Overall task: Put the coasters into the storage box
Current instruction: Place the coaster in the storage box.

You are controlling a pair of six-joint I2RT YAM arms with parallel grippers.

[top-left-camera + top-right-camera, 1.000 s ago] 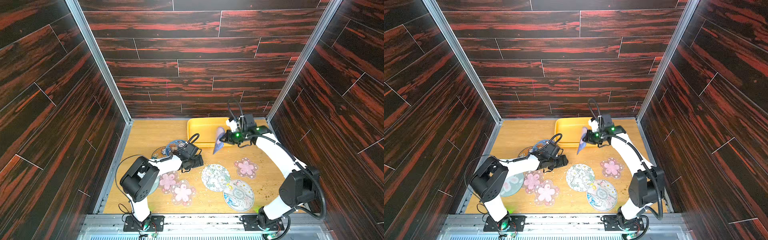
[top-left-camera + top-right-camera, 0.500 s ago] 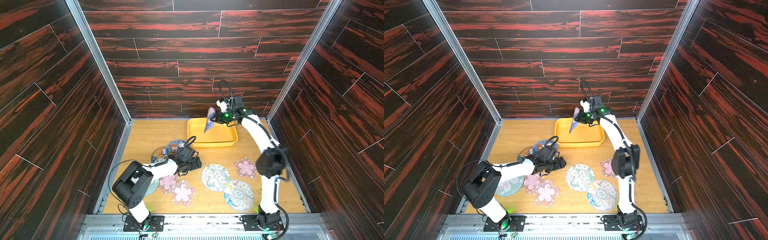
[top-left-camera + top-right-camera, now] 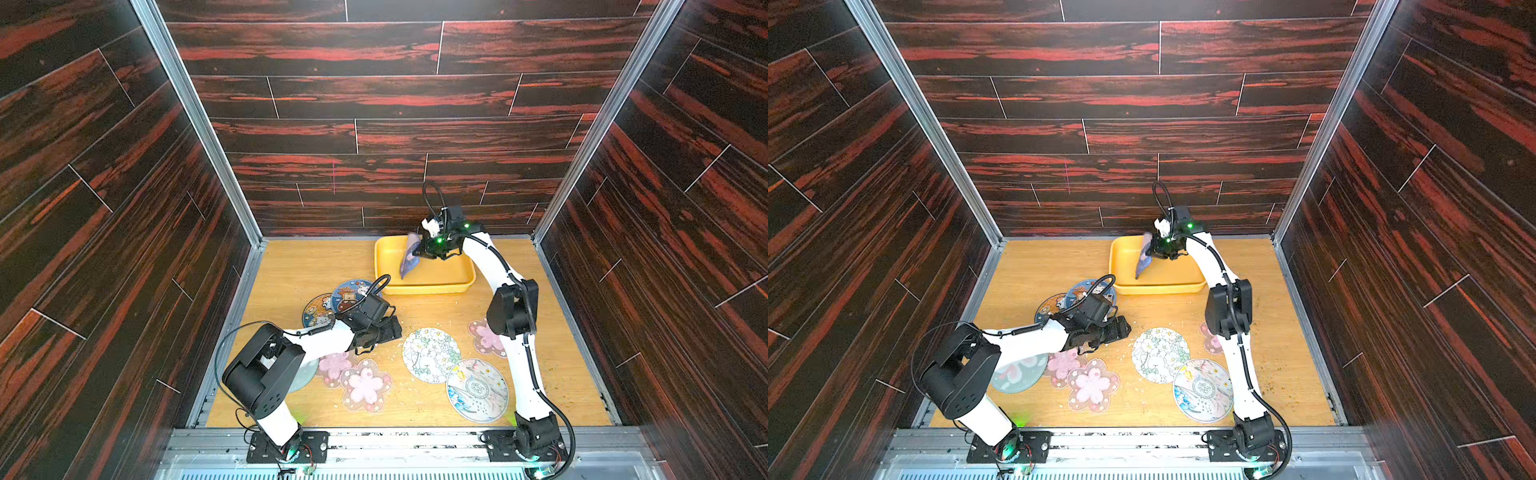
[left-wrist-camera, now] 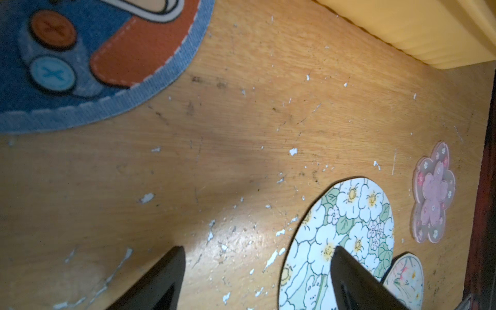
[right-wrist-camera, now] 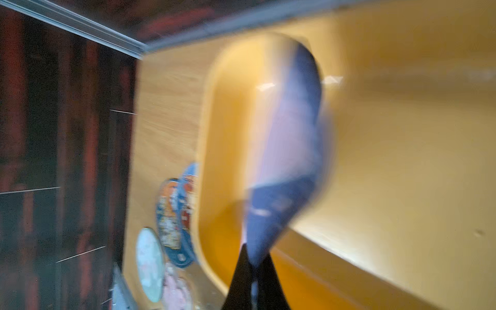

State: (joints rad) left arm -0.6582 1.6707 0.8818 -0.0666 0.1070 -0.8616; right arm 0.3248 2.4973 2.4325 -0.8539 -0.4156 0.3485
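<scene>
Dark wood panels [image 3: 374,104] with red streaks close the cell on three sides, and the light wooden table [image 3: 299,266] carries all the things. You have the storage box [image 3: 428,287] at the far end of the table, close to the back panel. Your right hand [image 3: 422,249] is over the inside of the box and is closed tightly on the navy coaster [image 3: 409,259], which it pinches by one edge. The coaster stands on edge and steeply tilted, its free lower edge pointing down at the left part of the box floor. I judge that the coming move is only to let go, and it depends on this edge lying inside the walls, as it appears to in both top views. Whether the edge already touches the box floor you cannot tell. The right wrist view is blurred and gives the coaster [image 5: 284,150] only as a blue smear before the yellow. Your left hand [image 3: 386,328] is in front of the box, low over bare table, wide open and holding nothing. The white floral coaster [image 4: 349,228] lies just beside one finger [image 4: 357,281], while the blue cartoon coaster [image 4: 80,67] lies farther off, nearer to the box. Farther from the box, a grey-green coaster [image 3: 305,372] is half hidden under the left arm, and a pink blossom coaster [image 3: 484,338] is partly covered by the right arm.
</scene>
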